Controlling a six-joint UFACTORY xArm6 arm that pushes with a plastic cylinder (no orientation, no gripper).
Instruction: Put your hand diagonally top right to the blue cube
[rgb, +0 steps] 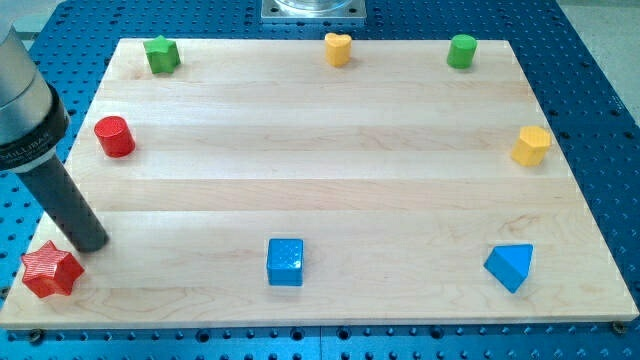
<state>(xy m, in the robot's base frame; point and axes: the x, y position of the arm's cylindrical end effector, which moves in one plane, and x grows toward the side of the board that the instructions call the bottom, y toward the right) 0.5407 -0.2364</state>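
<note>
My tip (90, 244), the lower end of a straight dark rod, rests on the pale wooden board (330, 160) close to its left edge in the view. There is no pincer on this arm, so nothing opens, closes or grips. The tip sits just above and to the right of a red star-shaped block (50, 270) in the board's bottom-left corner, very near it; contact cannot be made out. The blue cube (285, 261) lies near the view's bottom edge, left of centre and well apart from the tip, which is off to its left at about the same level. A blue wedge-shaped block (510, 266) sits at the bottom right. A red cylinder (114, 136) stands at the left above the tip. Along the top run a green star-like block (161, 54), a yellow heart-shaped block (338, 48) and a green cylinder (461, 50); a yellow block (531, 145) sits at the right edge
</note>
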